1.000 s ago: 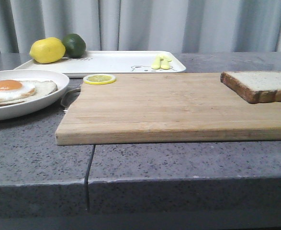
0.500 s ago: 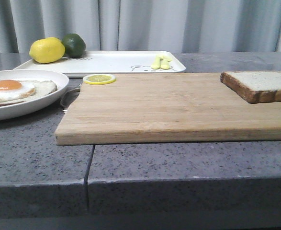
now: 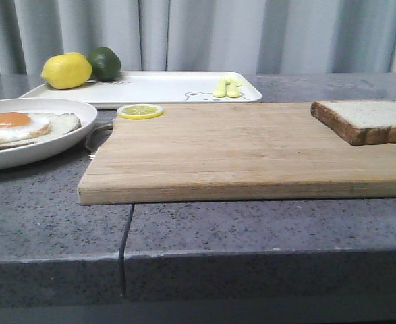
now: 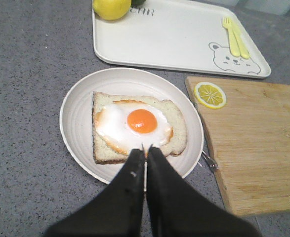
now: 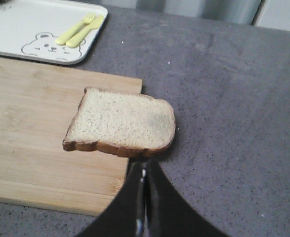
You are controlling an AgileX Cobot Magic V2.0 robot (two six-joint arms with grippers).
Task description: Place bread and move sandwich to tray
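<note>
Hovering, my right gripper (image 5: pixel 144 170) is closed and empty above the bread (image 5: pixel 121 122) overhanging the cutting board (image 5: pixel 31 133); left gripper (image 4: pixel 145 153), likewise pinched, hangs over the sandwich (image 4: pixel 137 126). I judge nothing done: tray (image 4: pixel 174 39) awaits.

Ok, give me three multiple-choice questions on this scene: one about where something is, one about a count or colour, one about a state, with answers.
1. Where does the loose bread lie?
A. wholly on the tray
B. on the cutting board, overhanging its edge
C. on the plate

2. How many whole citrus fruits sit on the tray?
A. one
B. none
C. four

3. How do the left gripper fingers stand?
A. wide apart
B. clamped on the plate rim
C. close together, holding nothing

Answers: 1 B, the right wrist view shows its end past the board; 2 A, a lemon; 3 C, they hover above the sandwich.
</note>
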